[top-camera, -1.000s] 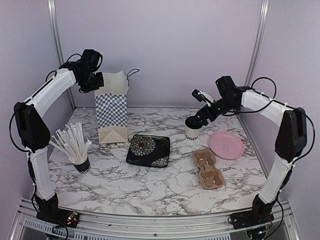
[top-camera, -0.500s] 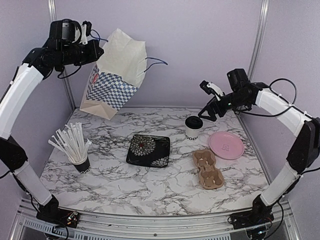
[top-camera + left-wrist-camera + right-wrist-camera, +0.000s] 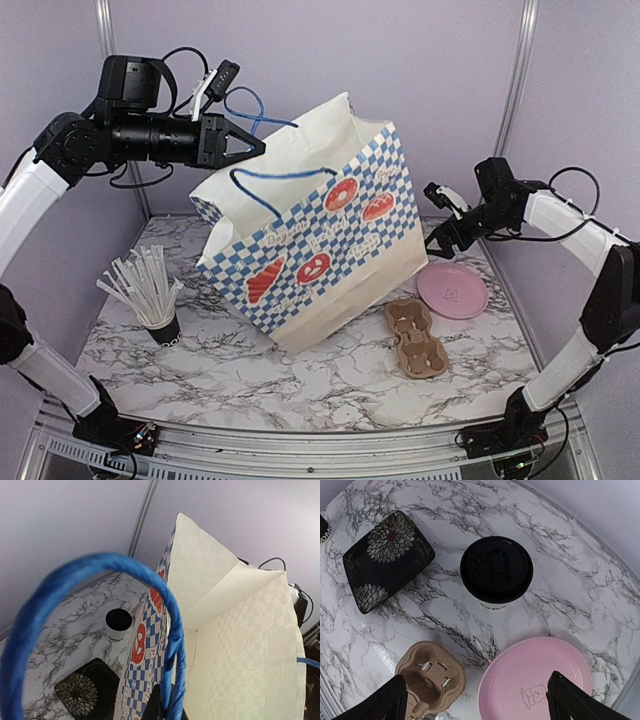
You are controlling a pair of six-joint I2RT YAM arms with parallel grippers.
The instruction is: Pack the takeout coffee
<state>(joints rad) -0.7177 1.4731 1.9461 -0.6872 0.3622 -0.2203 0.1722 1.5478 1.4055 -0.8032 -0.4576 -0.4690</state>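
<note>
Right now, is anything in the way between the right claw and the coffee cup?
Nothing visible. In the right wrist view the coffee cup stands in the open below the right gripper, whose fingers are spread. The pink plate and cardboard carrier sit off to the side.

Blue-and-white checked bag (image 3: 330, 250) with red motifs, black-lidded white cup (image 3: 496, 570), black floral dish (image 3: 387, 557), pink plate (image 3: 535, 680), tan carrier (image 3: 431, 677)
</note>
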